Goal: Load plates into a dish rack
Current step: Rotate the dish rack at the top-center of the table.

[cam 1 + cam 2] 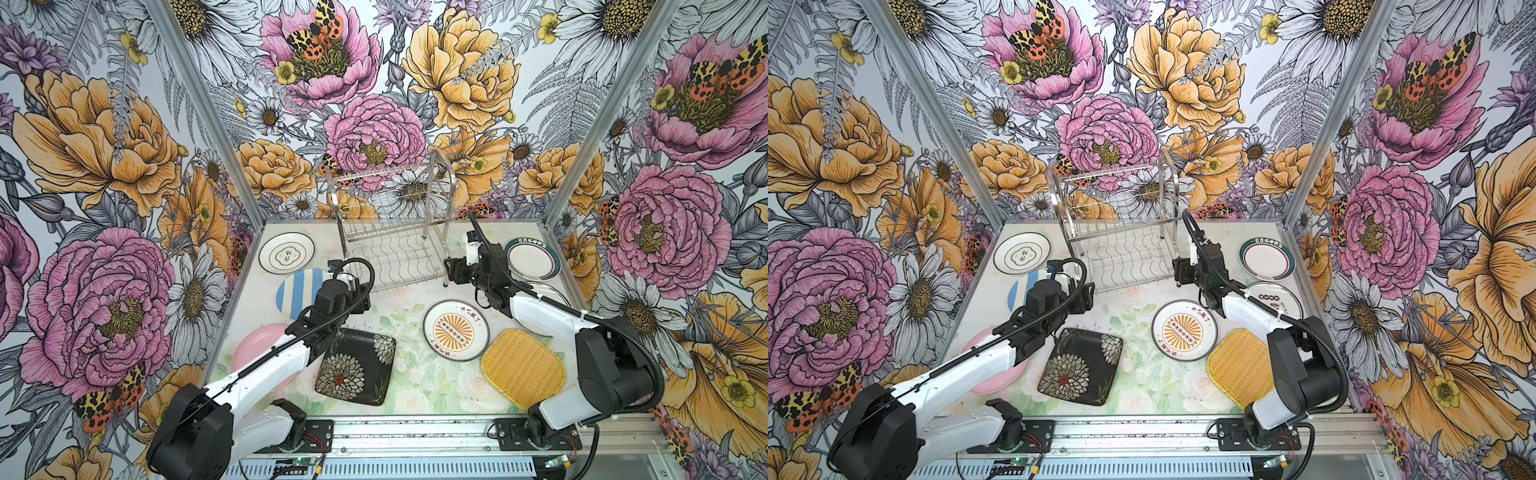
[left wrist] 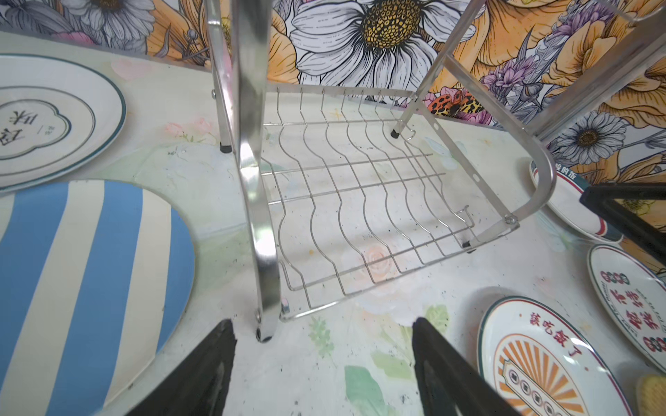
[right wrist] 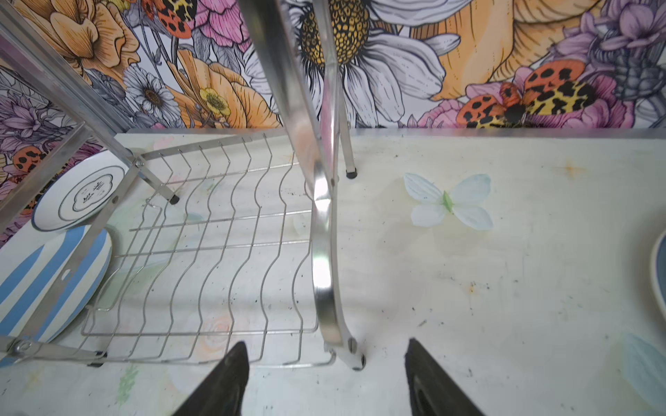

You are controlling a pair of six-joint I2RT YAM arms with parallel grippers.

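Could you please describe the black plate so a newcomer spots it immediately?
Start at the steel dish rack at the back of the table and come toward the near edge. The black square plate lies flat there, between the pink plate and the orange sunburst plate. It alone is dark, with large white flowers.

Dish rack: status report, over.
Open and empty: left gripper, right gripper, each near a front rack leg. Upright dish rack, both tiers empty. Flat blue-striped plate close beside it.
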